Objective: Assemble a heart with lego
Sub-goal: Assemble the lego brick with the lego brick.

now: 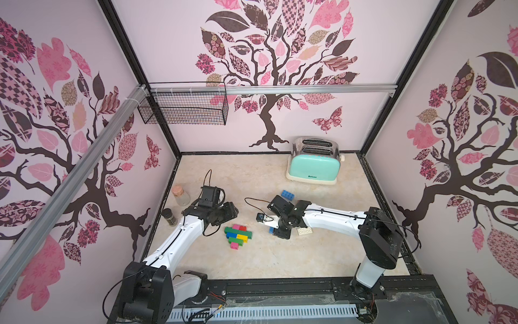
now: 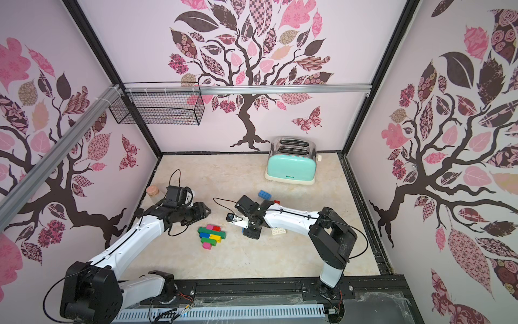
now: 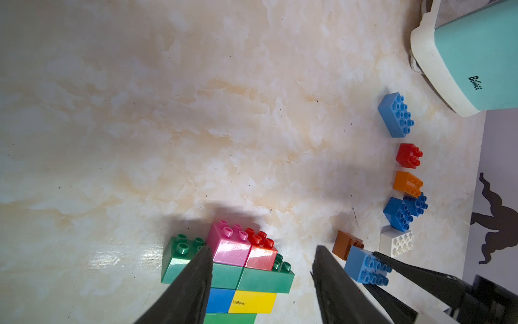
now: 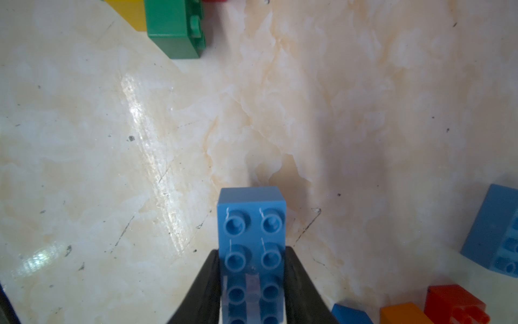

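Clamps a blue brick [image 4: 251,224] by its long sides in the right pincer [image 4: 252,251], low over the surface [image 4: 364,112], just right of the half-built heart [image 1: 238,236] lying flat mid-surface. Holds the left pincer [image 3: 262,249] released and empty near the heart's upper rows.

Best, probably: turn the brick's underside toward the bare studs of the green row [image 3: 266,279], line up squarely, brace the heart with the left pincer, then press. Otherwise risks shoving the whole heart.

Reveals in the left wrist view an orange brick [image 3: 407,183] and a brown brick [image 3: 346,244], hidden beneath the right arm in both top views. Confirms in the right wrist view the grip at the brick's rear half.
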Controlling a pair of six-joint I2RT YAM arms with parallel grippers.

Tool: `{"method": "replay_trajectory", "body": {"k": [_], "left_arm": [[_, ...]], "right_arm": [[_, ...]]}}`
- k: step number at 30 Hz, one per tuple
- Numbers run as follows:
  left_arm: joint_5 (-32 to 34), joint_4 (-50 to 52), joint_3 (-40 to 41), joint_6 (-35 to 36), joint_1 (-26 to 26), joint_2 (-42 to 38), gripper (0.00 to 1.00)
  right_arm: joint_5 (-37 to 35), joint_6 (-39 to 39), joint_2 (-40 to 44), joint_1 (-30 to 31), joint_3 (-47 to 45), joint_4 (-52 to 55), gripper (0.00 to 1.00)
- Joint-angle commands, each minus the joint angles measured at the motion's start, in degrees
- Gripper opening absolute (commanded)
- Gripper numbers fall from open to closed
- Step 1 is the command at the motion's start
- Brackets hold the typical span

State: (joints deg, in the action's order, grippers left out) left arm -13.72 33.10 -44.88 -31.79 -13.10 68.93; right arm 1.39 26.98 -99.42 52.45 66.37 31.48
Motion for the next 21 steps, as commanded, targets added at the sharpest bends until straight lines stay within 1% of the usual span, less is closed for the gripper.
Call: {"method": "replay_trajectory", "body": {"k": [1,14,21], "left_arm": [[0.5,-0.5,0.8,-0.4,0.3,-1.0,0.61],[0.5,-0.7,0.7,-0.5,0.4,-0.4,0.61],[0.5,-0.8,0.5,-0.5,0.3,-0.1,0.61]], "right_arm": [[-1.2,-0.5,-1.5,0.2,1.4,0.3,0.28],[-2.6,0.1,-2.6,0.1,0.4,-0.6,0.29],[-1.5,0.8,-2.1,0.2,-0.8,-0.3,0.29]]}}
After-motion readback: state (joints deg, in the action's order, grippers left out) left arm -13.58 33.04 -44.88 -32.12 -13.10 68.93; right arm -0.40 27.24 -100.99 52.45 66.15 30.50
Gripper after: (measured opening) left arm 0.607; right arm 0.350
